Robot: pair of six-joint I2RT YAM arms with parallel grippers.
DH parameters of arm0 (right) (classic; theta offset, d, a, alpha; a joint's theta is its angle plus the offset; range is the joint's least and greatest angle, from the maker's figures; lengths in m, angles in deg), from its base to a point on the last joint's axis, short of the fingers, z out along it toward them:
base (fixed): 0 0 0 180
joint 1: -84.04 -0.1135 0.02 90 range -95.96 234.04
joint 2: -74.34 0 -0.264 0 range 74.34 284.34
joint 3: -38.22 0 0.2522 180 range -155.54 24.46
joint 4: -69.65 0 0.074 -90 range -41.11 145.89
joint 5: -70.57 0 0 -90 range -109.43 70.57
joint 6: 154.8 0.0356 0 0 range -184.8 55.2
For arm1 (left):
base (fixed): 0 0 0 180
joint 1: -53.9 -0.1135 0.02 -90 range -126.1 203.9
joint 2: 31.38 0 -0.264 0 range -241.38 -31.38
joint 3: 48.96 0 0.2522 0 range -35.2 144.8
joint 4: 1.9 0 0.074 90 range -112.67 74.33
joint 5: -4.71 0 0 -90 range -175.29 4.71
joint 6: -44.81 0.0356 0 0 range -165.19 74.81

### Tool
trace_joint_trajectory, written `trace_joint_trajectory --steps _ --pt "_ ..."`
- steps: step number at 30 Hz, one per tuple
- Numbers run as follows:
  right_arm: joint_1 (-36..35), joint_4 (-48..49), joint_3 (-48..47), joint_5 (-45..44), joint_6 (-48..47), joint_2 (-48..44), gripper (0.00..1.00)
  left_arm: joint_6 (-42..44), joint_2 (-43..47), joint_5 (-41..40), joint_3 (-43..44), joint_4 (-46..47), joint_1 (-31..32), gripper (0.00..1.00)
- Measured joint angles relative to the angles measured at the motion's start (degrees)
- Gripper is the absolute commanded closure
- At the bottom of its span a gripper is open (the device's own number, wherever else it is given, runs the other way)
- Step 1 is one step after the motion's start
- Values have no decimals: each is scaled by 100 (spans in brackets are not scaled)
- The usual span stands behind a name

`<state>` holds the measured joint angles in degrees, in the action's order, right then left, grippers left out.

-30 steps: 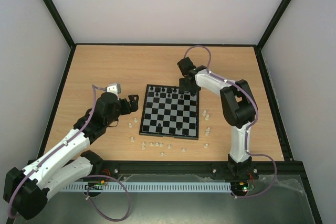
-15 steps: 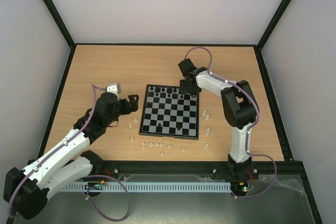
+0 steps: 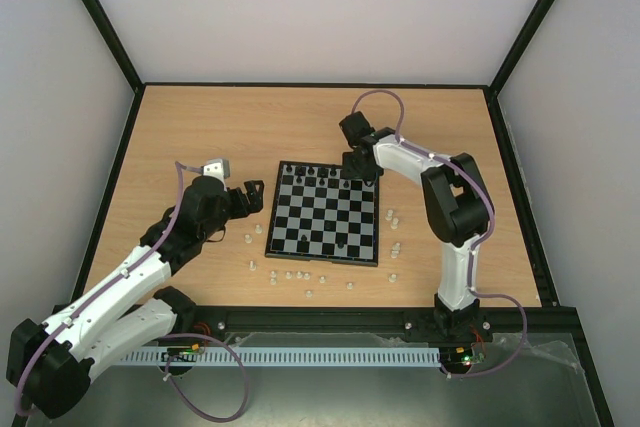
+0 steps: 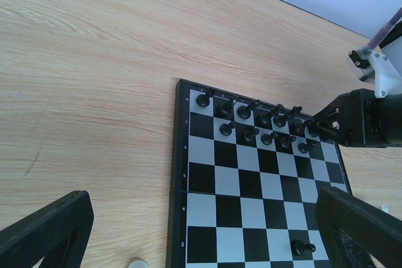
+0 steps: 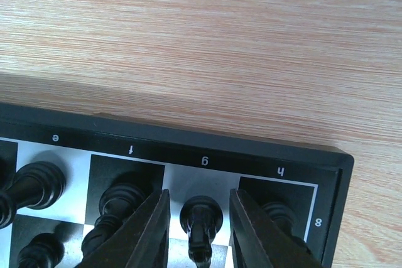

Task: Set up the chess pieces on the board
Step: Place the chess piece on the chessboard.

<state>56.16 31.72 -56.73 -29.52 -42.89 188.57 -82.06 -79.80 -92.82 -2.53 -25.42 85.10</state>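
White chess pieces [image 3: 297,275] lie scattered on the table [image 3: 200,137], lower middle of the top view. Left of the central board [image 3: 322,217], the left gripper [image 3: 250,199] hangs wide open, empty. At the board's upper right corner the right gripper [image 3: 356,171] flanks a standing black piece [image 5: 201,216], jaws narrowly parted, not gripping.

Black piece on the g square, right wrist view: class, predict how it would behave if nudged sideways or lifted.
The black piece looks short and squat, so a nudge would probably slide it. It seems rigid and tiny, likely light. Its glossy rounded head might slip from the right gripper's jaws.
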Motion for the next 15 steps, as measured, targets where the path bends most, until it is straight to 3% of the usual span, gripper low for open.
trace_joint_trajectory --steps 8,11,15 --pt "0 -15 -2 -7 0 -341 65 4 -2 2 0 0 0 0" --pt "0 -39 -2 -13 13 -525 57 22 13 2 0 -2 0 0" --pt "0 -116 20 11 -9 -942 38 42 66 7 0 -2 0 1"
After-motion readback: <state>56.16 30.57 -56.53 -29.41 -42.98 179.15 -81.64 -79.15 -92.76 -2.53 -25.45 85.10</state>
